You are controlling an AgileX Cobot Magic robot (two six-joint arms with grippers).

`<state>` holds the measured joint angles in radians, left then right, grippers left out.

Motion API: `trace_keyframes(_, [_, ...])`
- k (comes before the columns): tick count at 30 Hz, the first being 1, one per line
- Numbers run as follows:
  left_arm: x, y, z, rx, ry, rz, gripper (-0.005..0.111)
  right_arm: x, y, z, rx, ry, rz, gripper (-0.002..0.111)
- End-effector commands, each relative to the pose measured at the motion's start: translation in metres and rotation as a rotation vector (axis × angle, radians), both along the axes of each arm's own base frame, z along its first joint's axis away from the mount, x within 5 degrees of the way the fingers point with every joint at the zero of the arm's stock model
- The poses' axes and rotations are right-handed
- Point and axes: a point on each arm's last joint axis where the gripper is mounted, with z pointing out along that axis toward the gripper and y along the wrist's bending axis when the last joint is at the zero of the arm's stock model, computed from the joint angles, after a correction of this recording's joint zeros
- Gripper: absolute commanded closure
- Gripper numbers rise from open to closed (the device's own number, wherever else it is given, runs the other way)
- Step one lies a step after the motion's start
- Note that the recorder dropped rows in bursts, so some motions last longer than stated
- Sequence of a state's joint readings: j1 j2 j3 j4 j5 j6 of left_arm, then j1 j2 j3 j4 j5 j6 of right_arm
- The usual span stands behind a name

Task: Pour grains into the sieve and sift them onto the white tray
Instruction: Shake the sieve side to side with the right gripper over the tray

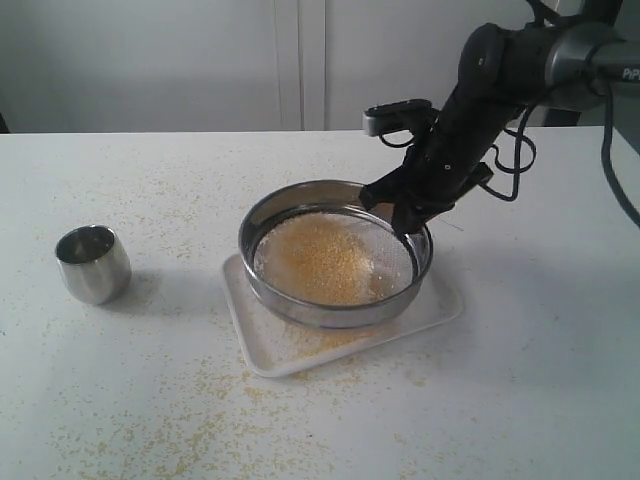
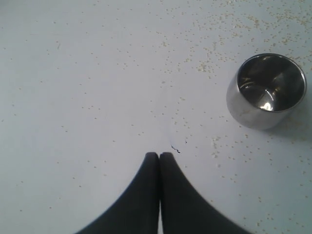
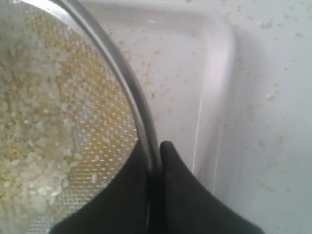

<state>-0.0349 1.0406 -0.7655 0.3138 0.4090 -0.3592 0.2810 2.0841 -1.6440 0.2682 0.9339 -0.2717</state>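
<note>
Right gripper [image 3: 155, 151] pinches the sieve [image 3: 122, 73] rim; grains [image 3: 29, 122] by the inner finger, white tray [image 3: 214, 73] by the outer. Left gripper [image 2: 159, 156] clenched empty.

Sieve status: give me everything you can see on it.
The sieve is a wide, round, shallow ring of shiny steel with a fine wire-mesh bottom, open side up. Grains, yellow and paler ones mixed, cover most of the mesh; near the grasp the mesh is almost bare. It sits over the white tray; whether it touches the tray cannot be judged. The right pincer is clamped on its rim, one finger inside and one outside.
</note>
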Motion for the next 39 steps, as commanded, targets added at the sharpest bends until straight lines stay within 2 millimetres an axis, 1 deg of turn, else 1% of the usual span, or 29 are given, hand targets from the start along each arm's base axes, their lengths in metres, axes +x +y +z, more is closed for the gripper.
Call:
trace_keyframes(1, [-0.002, 0.001, -0.001, 0.005, 0.005, 0.004, 0.106, 0.002, 0.005, 0.012, 0.084, -0.047, -0.007, 0.108])
trace_keyframes(3, [-0.002, 0.001, -0.001, 0.005, 0.005, 0.004, 0.106, -0.004, 0.007, 0.011, 0.029, -0.063, 0.248, 0.108])
trace_keyframes(4, [-0.002, 0.001, -0.001, 0.005, 0.005, 0.004, 0.106, -0.004, 0.005, 0.01, 0.007, -0.063, 0.238, 0.108])
trace_keyframes(7, [-0.002, 0.001, -0.001, 0.005, 0.005, 0.004, 0.106, 0.007, -0.006, 0.01, 0.032, -0.054, -0.091, 0.108])
trace_keyframes(9, [-0.002, 0.001, -0.001, 0.005, 0.005, 0.004, 0.106, 0.007, -0.006, 0.011, 0.055, -0.046, -0.134, 0.108])
trace_keyframes(10, [-0.002, 0.001, -0.001, 0.005, 0.005, 0.004, 0.106, 0.006, -0.002, 0.01, 0.058, -0.043, -0.093, 0.108])
trace_keyframes(13, [-0.002, 0.001, -0.001, 0.005, 0.005, 0.004, 0.106, -0.001, 0.002, 0.009, -0.002, -0.067, 0.187, 0.108])
trace_keyframes(14, [-0.002, 0.001, -0.001, 0.005, 0.005, 0.004, 0.106, 0.0, 0.001, 0.009, -0.014, -0.071, 0.176, 0.108])
trace_keyframes(17, [-0.002, 0.001, -0.001, 0.005, 0.005, 0.004, 0.106, 0.008, -0.006, 0.01, 0.042, -0.048, -0.171, 0.108])
trace_keyframes(18, [-0.002, 0.001, -0.001, 0.005, 0.005, 0.004, 0.106, 0.008, -0.004, 0.01, 0.067, -0.039, -0.186, 0.108])
trace_keyframes(20, [-0.002, 0.001, -0.001, 0.005, 0.005, 0.004, 0.106, 0.001, 0.007, 0.011, 0.07, -0.041, 0.016, 0.108])
trace_keyframes(21, [-0.002, 0.001, -0.001, 0.005, 0.005, 0.004, 0.106, -0.003, 0.009, 0.01, 0.042, -0.059, 0.179, 0.108])
trace_keyframes(22, [-0.002, 0.001, -0.001, 0.005, 0.005, 0.004, 0.106, -0.004, 0.008, 0.01, 0.009, -0.079, 0.263, 0.108])
trace_keyframes(23, [-0.002, 0.001, -0.001, 0.005, 0.005, 0.004, 0.106, 0.006, -0.003, 0.01, -0.001, -0.085, 0.018, 0.108])
trace_keyframes(25, [-0.002, 0.001, -0.001, 0.005, 0.005, 0.004, 0.106, 0.009, -0.004, 0.011, 0.085, -0.035, -0.234, 0.108])
trace_keyframes(26, [-0.002, 0.001, -0.001, 0.005, 0.005, 0.004, 0.106, 0.005, 0.003, 0.011, 0.088, -0.034, -0.13, 0.108])
trace_keyframes(27, [-0.002, 0.001, -0.001, 0.005, 0.005, 0.004, 0.106, -0.004, 0.01, 0.011, 0.029, -0.073, 0.247, 0.108])
trace_keyframes(28, [-0.002, 0.001, -0.001, 0.005, 0.005, 0.004, 0.106, -0.004, 0.008, 0.01, 0.002, -0.073, 0.253, 0.108])
trace_keyframes(29, [-0.002, 0.001, -0.001, 0.005, 0.005, 0.004, 0.106, 0.007, -0.006, 0.009, 0.011, -0.06, -0.11, 0.108])
trace_keyframes(30, [-0.002, 0.001, -0.001, 0.005, 0.005, 0.004, 0.106, 0.009, -0.006, 0.007, 0.058, -0.024, -0.267, 0.108])
trace_keyframes(31, [-0.002, 0.001, -0.001, 0.005, 0.005, 0.004, 0.106, 0.006, -0.002, 0.008, 0.056, -0.027, -0.147, 0.108])
trace_keyframes(32, [-0.002, 0.001, -0.001, 0.005, 0.005, 0.004, 0.106, -0.001, 0.003, 0.007, -0.016, -0.071, 0.196, 0.108])
trace_keyframes(33, [-0.002, 0.001, -0.001, 0.005, 0.005, 0.004, 0.106, 0.0, 0.0, 0.007, -0.05, -0.072, 0.186, 0.108])
trace_keyframes(34, [-0.002, 0.001, -0.001, 0.005, 0.005, 0.004, 0.106, 0.009, -0.014, 0.007, -0.041, -0.06, -0.16, 0.108])
trace_keyframes(35, [-0.002, 0.001, -0.001, 0.005, 0.005, 0.004, 0.106, 0.011, -0.016, 0.007, -0.005, -0.039, -0.315, 0.108])
trace_keyframes(36, [-0.002, 0.001, -0.001, 0.005, 0.005, 0.004, 0.106, 0.008, -0.008, 0.008, 0.028, -0.035, -0.223, 0.108])
trace_keyframes(37, [-0.002, 0.001, -0.001, 0.005, 0.005, 0.004, 0.106, 0.0, 0.004, 0.008, 0.048, -0.025, 0.005, 0.108])
trace_keyframes(38, [-0.002, 0.001, -0.001, 0.005, 0.005, 0.004, 0.106, -0.008, 0.01, 0.009, 0.015, -0.05, 0.323, 0.108])
trace_keyframes(39, [-0.002, 0.001, -0.001, 0.005, 0.005, 0.004, 0.106, -0.006, 0.008, 0.01, -0.001, -0.052, 0.264, 0.108])
